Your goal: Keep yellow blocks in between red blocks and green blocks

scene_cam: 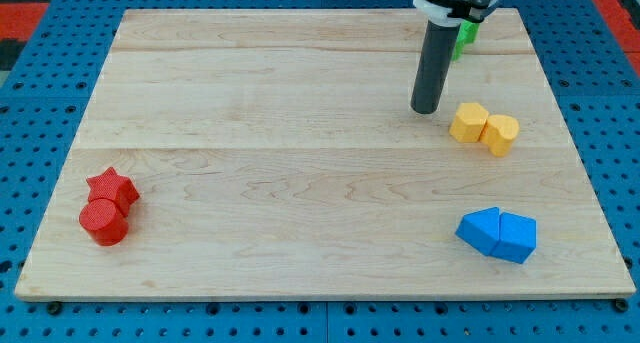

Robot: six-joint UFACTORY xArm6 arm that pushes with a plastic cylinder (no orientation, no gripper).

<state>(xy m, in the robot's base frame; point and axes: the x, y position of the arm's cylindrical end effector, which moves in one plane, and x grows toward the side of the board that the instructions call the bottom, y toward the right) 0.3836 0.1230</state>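
So my tip (425,110) is sitting on the board (300,93) up in the view's top right, just left of the two yellow blocks (484,126), close but not touching them. There's no pincer on this rig, just the plain dark rod, so nothing to call wide, narrow or holding.

The yellows are a pair pressed together, shapes a bit hard to call, maybe a rounded one and a hexagon-ish one. The green block (463,37) is right behind the rod near the board's top edge, mostly hidden, so I can't tell its shape or if there's more than one.

The reds are way over at the view's bottom left: a red star (113,188) touching a red cylinder (103,223). Two blue blocks (497,233) sit together at the bottom right, well below the yellows.
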